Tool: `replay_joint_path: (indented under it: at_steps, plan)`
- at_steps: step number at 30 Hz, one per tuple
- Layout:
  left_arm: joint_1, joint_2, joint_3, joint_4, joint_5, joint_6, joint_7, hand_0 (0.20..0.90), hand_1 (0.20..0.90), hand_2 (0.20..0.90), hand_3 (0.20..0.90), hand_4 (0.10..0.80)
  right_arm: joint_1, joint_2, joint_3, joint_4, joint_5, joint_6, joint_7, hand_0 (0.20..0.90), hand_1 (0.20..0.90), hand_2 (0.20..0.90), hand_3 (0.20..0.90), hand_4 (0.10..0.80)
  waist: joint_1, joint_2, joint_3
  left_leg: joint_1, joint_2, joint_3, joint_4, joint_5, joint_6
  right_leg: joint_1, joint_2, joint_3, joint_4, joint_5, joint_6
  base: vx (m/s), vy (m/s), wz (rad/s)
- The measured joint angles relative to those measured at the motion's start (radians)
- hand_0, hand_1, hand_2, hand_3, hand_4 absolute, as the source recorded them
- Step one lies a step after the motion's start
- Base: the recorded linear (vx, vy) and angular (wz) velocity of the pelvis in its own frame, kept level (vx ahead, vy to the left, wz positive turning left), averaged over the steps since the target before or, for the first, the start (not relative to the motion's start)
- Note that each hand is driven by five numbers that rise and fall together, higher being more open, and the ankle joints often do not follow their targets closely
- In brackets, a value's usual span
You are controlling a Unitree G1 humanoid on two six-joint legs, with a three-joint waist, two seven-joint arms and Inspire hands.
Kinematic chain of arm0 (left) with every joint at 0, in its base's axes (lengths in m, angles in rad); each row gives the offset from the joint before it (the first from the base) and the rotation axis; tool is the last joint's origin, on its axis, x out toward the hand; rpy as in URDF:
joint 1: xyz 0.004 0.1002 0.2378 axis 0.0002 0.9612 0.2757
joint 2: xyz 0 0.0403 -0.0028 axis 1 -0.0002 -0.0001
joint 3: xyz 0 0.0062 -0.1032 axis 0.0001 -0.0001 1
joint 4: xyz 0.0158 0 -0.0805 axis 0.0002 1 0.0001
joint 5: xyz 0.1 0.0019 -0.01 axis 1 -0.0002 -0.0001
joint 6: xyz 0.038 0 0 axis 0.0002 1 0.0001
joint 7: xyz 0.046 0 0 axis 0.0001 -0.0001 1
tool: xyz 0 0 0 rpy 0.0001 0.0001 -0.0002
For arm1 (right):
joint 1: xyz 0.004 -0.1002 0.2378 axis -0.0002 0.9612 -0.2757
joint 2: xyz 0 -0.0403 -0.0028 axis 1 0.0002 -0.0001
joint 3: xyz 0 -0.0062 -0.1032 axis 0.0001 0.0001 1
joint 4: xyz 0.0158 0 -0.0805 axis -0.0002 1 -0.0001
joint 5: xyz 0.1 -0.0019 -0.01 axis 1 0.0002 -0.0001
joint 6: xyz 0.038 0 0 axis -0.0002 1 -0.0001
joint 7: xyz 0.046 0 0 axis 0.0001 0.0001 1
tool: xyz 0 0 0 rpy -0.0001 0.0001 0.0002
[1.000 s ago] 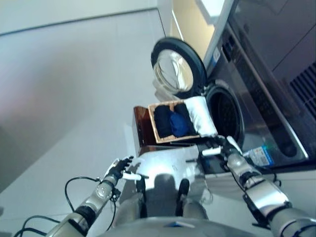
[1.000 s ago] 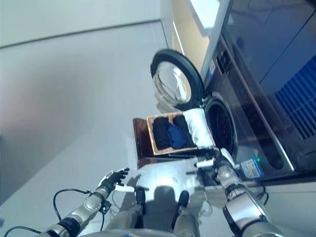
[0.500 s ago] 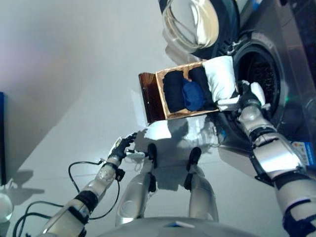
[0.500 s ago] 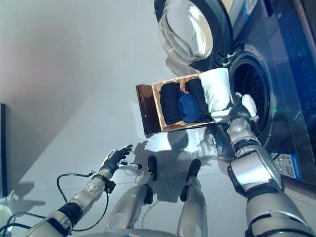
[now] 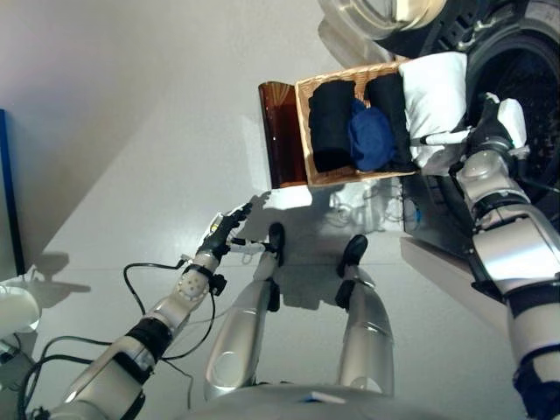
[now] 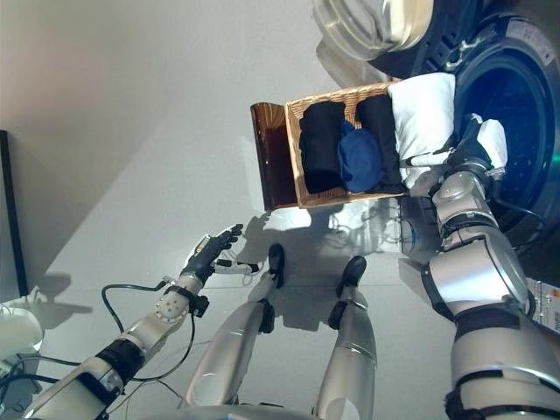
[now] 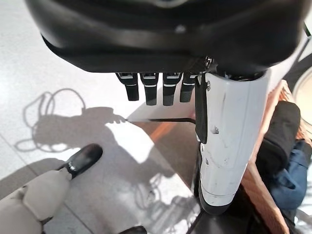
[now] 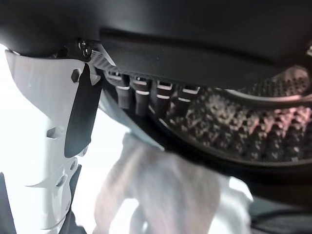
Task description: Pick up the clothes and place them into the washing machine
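A wicker basket [image 5: 354,178] holds two folded black garments [image 5: 328,122], a blue one [image 5: 372,136] and a white one [image 5: 433,92] along its right side. It stands beside the washing machine's open drum [image 5: 534,79]. My right hand [image 5: 490,127] is open at the white garment's lower right corner, right at the drum's mouth; its wrist view shows the white cloth [image 8: 161,190] just past the straight fingers [image 8: 146,95] and the drum wall [image 8: 253,122]. My left hand [image 5: 223,232] hangs open over the floor at the left, holding nothing.
The basket rests on a brown stand [image 5: 280,131]. The washer's round glass door [image 5: 376,13] is swung open above the basket. A dark panel [image 5: 9,192] stands at the far left edge, and a white object [image 5: 16,311] lies on the floor below it.
The camera has tilted down, so basket and washer look nearer. My right hand has moved from below the basket to the white garment's edge by the drum. The left hand stays low.
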Motion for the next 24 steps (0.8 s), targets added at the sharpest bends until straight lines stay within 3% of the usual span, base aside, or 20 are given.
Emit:
replay_joint_path:
  at_steps: [16, 17, 18, 20, 21, 24]
  plan:
    - [0.031, -0.001, 0.039, 0.017, -0.039, -0.007, 0.045, 0.9, 0.9, 0.9, 0.9, 0.8, -0.029, -0.061, 0.002, 0.044, -0.021, 0.001, -0.026, 0.9, 0.9, 0.9, 0.9, 0.8, 0.044, 0.021, 0.006, -0.149, -0.018, -0.002, 0.09, -0.013, 0.005, -0.151, -0.036, 0.025, 0.1, -0.021, -0.004, 0.003, -0.005, 0.05]
    - [0.031, -0.001, 0.042, 0.014, -0.04, -0.008, 0.054, 0.9, 0.9, 0.9, 0.9, 0.8, -0.035, -0.077, 0.003, 0.047, -0.021, 0.003, -0.028, 0.823, 0.823, 0.823, 0.823, 0.745, 0.051, 0.024, 0.005, -0.162, -0.02, -0.004, 0.098, -0.014, 0.004, -0.165, -0.04, 0.026, 0.112, -0.026, -0.005, 0.011, -0.019, 0.11]
    - [0.032, -0.001, 0.046, 0.014, -0.044, -0.008, 0.058, 0.9, 0.9, 0.9, 0.9, 0.8, -0.041, -0.086, 0.003, 0.048, -0.021, 0.005, -0.035, 0.513, 0.513, 0.513, 0.513, 0.524, 0.057, 0.03, 0.005, -0.169, -0.02, -0.007, 0.102, -0.014, 0.004, -0.172, -0.042, 0.025, 0.12, -0.029, -0.005, 0.017, -0.026, 0.1]
    - [0.034, -0.001, 0.046, 0.013, -0.044, -0.008, 0.061, 0.9, 0.9, 0.9, 0.9, 0.8, -0.052, -0.095, 0.007, 0.063, -0.021, 0.006, -0.041, 0.282, 0.282, 0.282, 0.282, 0.359, 0.065, 0.035, 0.004, -0.175, -0.022, -0.008, 0.103, -0.014, 0.003, -0.181, -0.044, 0.026, 0.13, -0.032, -0.007, 0.011, -0.013, 0.08]
    - [0.036, -0.001, 0.045, 0.006, -0.044, -0.008, 0.061, 0.9, 0.9, 0.9, 0.9, 0.8, -0.059, -0.111, 0.023, 0.065, -0.021, 0.015, -0.048, 0.2, 0.2, 0.2, 0.2, 0.3, 0.069, 0.041, 0.001, -0.183, -0.025, -0.013, 0.109, -0.015, 0.001, -0.189, -0.05, 0.025, 0.143, -0.04, -0.008, 0.014, -0.007, 0.12]
    - [0.04, -0.001, 0.044, 0.0, -0.044, -0.009, 0.062, 0.9, 0.9, 0.9, 0.9, 0.8, -0.076, -0.131, 0.036, 0.065, -0.022, 0.022, -0.059, 0.2, 0.2, 0.2, 0.2, 0.3, 0.072, 0.043, 0.0, -0.188, -0.032, -0.014, 0.111, -0.014, 0.0, -0.203, -0.058, 0.029, 0.164, -0.048, -0.008, 0.013, -0.006, 0.07]
